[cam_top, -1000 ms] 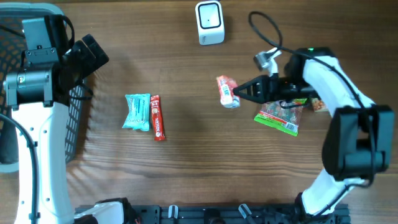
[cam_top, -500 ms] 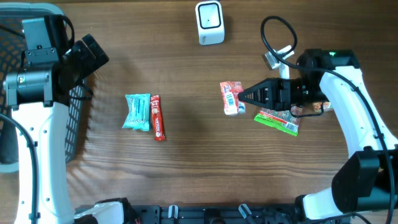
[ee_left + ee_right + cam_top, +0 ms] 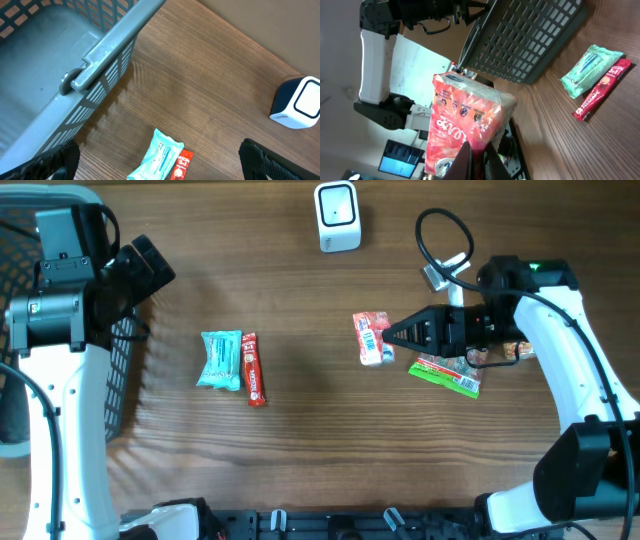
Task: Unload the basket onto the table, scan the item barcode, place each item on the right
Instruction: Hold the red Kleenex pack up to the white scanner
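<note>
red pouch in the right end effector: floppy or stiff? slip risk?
Pouch probably semi-stiff: it holds its blocky shape though the right end effector pinches only one edge. Likely light, since it doesn't sag. Glossy film looks slippery; it could twist in the pinch.

Lab mock-up of a shop checkout: wooden table [image 3: 300, 450], white scanner [image 3: 337, 216], grey shopping basket [image 3: 100, 55], wrapped snacks [image 3: 221, 359].
</note>
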Robot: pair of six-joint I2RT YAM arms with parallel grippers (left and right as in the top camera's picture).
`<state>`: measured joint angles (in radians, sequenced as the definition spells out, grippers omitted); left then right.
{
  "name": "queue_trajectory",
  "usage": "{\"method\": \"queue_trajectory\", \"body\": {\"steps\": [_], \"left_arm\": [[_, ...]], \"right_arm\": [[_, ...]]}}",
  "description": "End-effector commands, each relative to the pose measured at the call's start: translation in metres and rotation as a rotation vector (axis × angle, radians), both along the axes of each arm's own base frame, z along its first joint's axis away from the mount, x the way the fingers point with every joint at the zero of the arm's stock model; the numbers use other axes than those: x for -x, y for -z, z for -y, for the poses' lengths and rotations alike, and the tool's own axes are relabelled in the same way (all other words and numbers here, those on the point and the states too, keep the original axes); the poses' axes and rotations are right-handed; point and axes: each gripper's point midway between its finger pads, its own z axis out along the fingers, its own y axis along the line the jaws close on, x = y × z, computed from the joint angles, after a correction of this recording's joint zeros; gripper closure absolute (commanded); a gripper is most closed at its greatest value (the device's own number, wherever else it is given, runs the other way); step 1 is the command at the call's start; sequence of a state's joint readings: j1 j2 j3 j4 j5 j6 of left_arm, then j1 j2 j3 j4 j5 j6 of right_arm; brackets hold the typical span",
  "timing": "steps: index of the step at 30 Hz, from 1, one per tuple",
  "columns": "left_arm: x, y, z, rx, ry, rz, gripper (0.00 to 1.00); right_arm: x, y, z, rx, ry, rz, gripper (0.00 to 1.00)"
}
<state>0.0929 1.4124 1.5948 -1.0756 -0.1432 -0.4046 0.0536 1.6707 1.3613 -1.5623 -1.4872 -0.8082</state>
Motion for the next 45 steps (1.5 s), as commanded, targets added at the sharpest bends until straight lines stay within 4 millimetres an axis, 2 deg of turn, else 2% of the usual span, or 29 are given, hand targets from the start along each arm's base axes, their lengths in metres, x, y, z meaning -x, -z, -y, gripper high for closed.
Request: {"method": "queue_trajectory", "body": {"steps": [1, 9, 12, 14, 16, 17, 19, 21, 23, 24, 26, 30, 32, 33, 35, 38, 43, 45], "left_arm": [[0.001, -0.007, -0.002, -0.006, 0.001, 0.017, 0.00], [0.001, -0.007, -0.002, -0.006, 0.001, 0.017, 0.00], [0.001, -0.007, -0.002, -0.006, 0.001, 0.017, 0.00], [0.001, -0.007, -0.002, -0.006, 0.001, 0.017, 0.00], [0.001, -0.007, -0.002, -0.006, 0.001, 0.017, 0.00], [0.001, -0.007, -0.002, -0.006, 0.001, 0.017, 0.00], [0.001, -0.007, -0.002, -0.006, 0.000, 0.017, 0.00], [0.001, -0.007, -0.002, -0.006, 0.000, 0.017, 0.00], [0.001, -0.007, -0.002, -0.006, 0.001, 0.017, 0.00], [0.001, -0.007, -0.002, -0.006, 0.001, 0.017, 0.00], [0.001, -0.007, -0.002, -0.006, 0.000, 0.017, 0.00], [0.001, -0.007, -0.002, -0.006, 0.001, 0.017, 0.00], [0.001, -0.007, -0.002, -0.006, 0.001, 0.017, 0.00], [0.001, -0.007, -0.002, -0.006, 0.001, 0.017, 0.00], [0.001, -0.007, -0.002, -0.006, 0.001, 0.017, 0.00], [0.001, -0.007, -0.002, -0.006, 0.001, 0.017, 0.00], [0.001, -0.007, -0.002, -0.006, 0.001, 0.017, 0.00], [0.001, -0.007, -0.002, -0.006, 0.001, 0.017, 0.00]], "right_arm": [[0.003, -0.001, 0.000, 0.019, -0.009, 0.038, 0.96], [-0.002, 0.007, 0.000, 0.058, -0.009, 0.035, 0.96], [-0.008, 0.017, 0.001, 0.109, -0.010, 0.064, 0.96], [-0.021, 0.034, 0.005, 0.207, 0.015, 0.043, 0.96], [-0.051, 0.068, 0.016, 0.404, 0.139, -0.055, 0.96], [-0.070, 0.089, 0.029, 0.545, 0.243, -0.089, 0.96], [-0.093, 0.117, 0.058, 0.774, 0.396, -0.091, 0.96], [-0.104, 0.125, 0.073, 0.873, 0.467, -0.065, 0.96], [-0.116, 0.112, 0.088, 0.949, 0.547, -0.053, 0.96], [-0.123, 0.097, 0.099, 1.001, 0.605, -0.043, 0.96], [-0.137, 0.050, 0.120, 1.096, 0.747, -0.001, 0.96], [-0.154, -0.044, 0.138, 1.150, 0.937, 0.137, 0.96], [-0.164, -0.066, 0.144, 1.201, 0.977, 0.144, 0.96], [-0.171, -0.068, 0.143, 1.220, 0.971, 0.152, 0.96], [-0.196, -0.062, 0.126, 1.235, 0.932, 0.222, 0.96], [-0.241, -0.031, 0.066, 1.290, 0.809, 0.432, 0.96], [-0.286, 0.023, 0.006, 1.549, 0.806, 0.683, 0.96], [-0.300, 0.045, -0.007, 1.661, 0.787, 0.777, 0.96]]}}
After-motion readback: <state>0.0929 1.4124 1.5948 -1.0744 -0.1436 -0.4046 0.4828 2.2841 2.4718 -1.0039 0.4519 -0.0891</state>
